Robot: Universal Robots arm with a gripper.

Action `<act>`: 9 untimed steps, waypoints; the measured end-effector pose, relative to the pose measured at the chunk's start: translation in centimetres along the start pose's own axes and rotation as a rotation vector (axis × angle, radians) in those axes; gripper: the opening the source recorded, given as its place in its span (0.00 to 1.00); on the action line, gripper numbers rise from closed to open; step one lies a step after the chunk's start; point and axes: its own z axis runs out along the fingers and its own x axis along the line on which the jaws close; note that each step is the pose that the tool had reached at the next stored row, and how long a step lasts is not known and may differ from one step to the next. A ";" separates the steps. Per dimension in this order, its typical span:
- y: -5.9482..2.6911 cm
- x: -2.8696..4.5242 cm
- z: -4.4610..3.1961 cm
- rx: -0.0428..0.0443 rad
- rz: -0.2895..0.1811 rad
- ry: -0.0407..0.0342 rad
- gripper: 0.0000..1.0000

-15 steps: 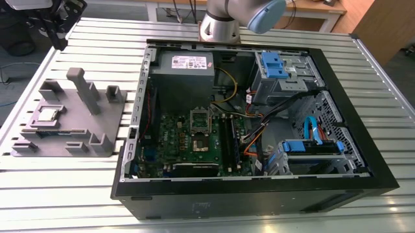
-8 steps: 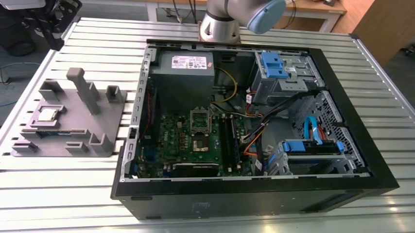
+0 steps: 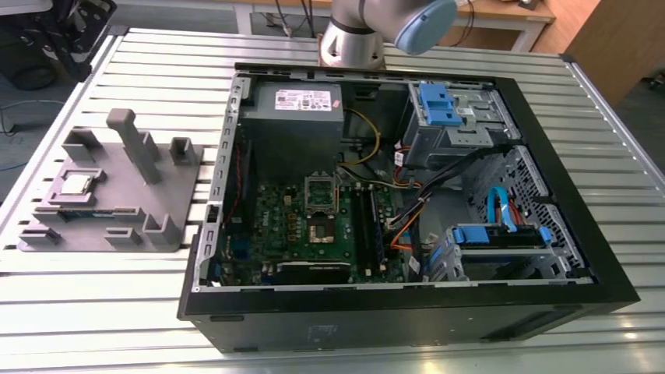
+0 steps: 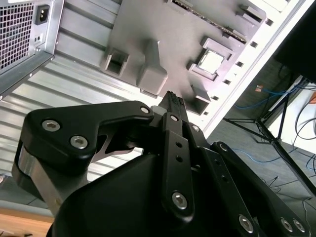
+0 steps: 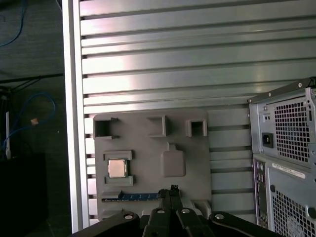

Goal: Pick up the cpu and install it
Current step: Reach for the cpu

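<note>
The cpu (image 5: 117,168) lay flat in a square recess of the grey tray (image 5: 148,138), shiny face up, its edges square with the tray's own edges; being square, it gave no long axis to line up on. The gripper (image 5: 171,189) hung above the tray's near edge with its fingers pressed together and nothing between them, well clear of the chip. In the first wrist view the cpu sat ahead of the tips and off toward the side away from the computer case (image 5: 284,148). Any reach for it would have meant going forward over the tray and away from the case. A blue-green memory stick (image 5: 138,196) lay in its slot just beside the tips, between them and the cpu.

The second wrist view looked along the gripper (image 4: 173,96) from behind, past a raised block (image 4: 153,66), and showed the cpu (image 4: 211,61) beyond the closed tips, seated level in its pocket.

The exterior view added the destination. The tray (image 3: 156,195) stood on the slatted table (image 3: 156,70) at the left of the frame with the cpu (image 3: 78,185) in it. In the centre of the frame the open case held the motherboard (image 3: 276,226) with its socket (image 3: 320,224) bare. The arm (image 3: 364,31) came in at the top centre.
</note>
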 end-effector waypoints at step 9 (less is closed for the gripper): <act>-0.09 1.17 0.12 -0.0017 -0.001 -0.0127 0.11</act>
